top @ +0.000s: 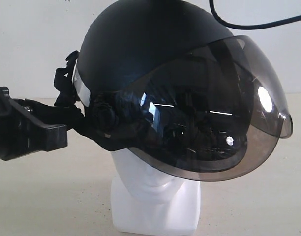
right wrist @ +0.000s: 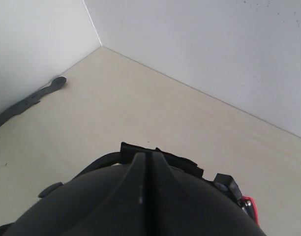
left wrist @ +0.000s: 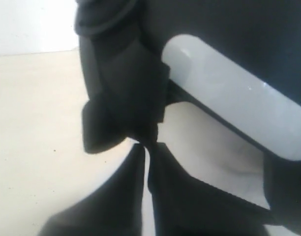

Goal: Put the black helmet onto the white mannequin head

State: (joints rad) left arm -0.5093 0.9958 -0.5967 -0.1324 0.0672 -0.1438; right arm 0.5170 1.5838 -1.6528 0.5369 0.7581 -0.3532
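The left tool (left wrist: 146,147) is closed on a black strap (left wrist: 123,118) at the rear edge of the matte black rounded helmet (top: 140,44). Just beyond this tool's tips, the helmet sits over the smooth white mannequin head (top: 145,177), its smoky tinted bubble visor (top: 214,123) on the side away from the tool, covering the upper face. The head stands on the pale beige surface (top: 42,196). The right tool (right wrist: 149,160) has its fingers pressed together with nothing between them; whether it touches the helmet cannot be told.

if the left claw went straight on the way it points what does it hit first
The black helmet: the left claw points into its padded rim, apparently pinching the strap there.
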